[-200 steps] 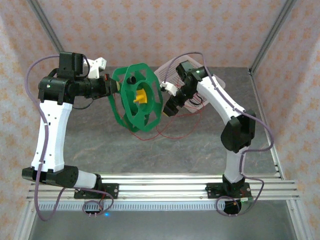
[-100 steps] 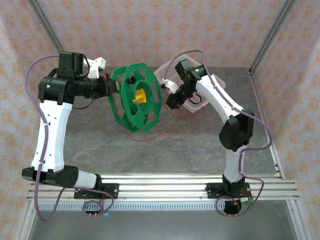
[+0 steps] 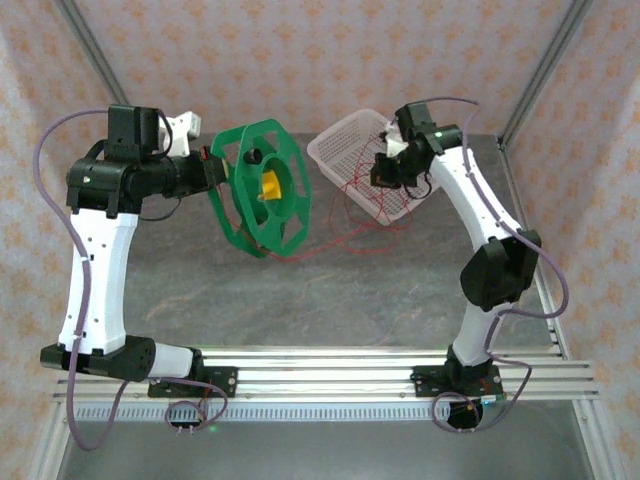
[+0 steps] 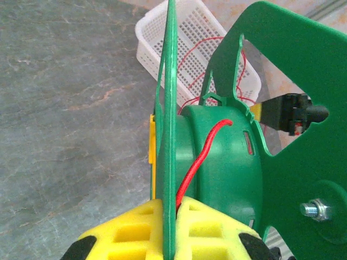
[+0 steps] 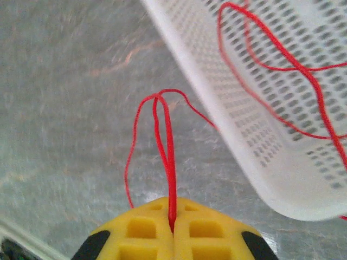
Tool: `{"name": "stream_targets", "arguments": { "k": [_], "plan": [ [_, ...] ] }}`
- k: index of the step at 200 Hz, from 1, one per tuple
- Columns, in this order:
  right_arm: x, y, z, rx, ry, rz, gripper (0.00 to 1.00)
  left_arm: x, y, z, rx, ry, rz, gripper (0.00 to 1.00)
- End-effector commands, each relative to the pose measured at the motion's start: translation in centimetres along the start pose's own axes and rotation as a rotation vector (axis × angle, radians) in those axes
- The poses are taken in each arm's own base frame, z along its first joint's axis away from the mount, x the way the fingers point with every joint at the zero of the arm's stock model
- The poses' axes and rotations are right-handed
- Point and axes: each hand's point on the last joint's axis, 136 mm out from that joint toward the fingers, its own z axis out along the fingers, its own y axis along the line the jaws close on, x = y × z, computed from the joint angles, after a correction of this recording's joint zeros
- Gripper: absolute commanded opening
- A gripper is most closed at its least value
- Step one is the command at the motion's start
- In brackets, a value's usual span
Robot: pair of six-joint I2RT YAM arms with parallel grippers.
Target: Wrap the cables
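Observation:
A green reel [image 3: 262,190] with a yellow hub piece hangs upright over the table. My left gripper [image 4: 172,208] is shut on its thin flange [image 4: 168,108]. The cables are one thin red wire. It runs up from beside my left pads [image 4: 217,227] across the reel's core [image 4: 203,154], sags in loops to the table [image 3: 345,238] and trails into the white basket [image 3: 345,150]. My right gripper [image 5: 172,216] is shut on a doubled strand of the red wire [image 5: 168,151], held above the table beside the basket's near rim [image 5: 282,179]. From above, the right gripper [image 3: 383,172] is over the basket.
The white perforated basket [image 4: 149,32] sits at the back right of the grey table, with more red wire loops inside it [image 5: 282,59]. Aluminium frame posts [image 3: 545,70] stand at the back corners. The rail with the arm bases [image 3: 320,375] runs along the near edge.
My right gripper has shut on the red wire and carried it from beside the reel up and right to the basket. The left arm with the reel has shifted slightly left.

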Motion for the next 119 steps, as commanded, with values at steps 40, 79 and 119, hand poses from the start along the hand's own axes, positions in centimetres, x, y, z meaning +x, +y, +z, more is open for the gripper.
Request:
{"name": "stream_targets", "arguments": {
  "k": [40, 79, 119],
  "plan": [
    [-2.8, 0.5, -0.9, -0.055, -0.048, 0.275, 0.0, -2.5, 0.3, -3.4, -0.128, -0.211, -0.013, 0.0],
    [-4.2, -1.9, 0.6, 0.031, -0.082, 0.407, 0.0, -2.4, 1.1, -4.4, -0.198, -0.26, -0.12, 0.0],
    [-5.3, -3.5, 2.6, 0.094, -0.087, 0.535, 0.0, -0.7, 0.2, -6.1, -0.121, -0.29, -0.193, 0.0]
  ]
}}
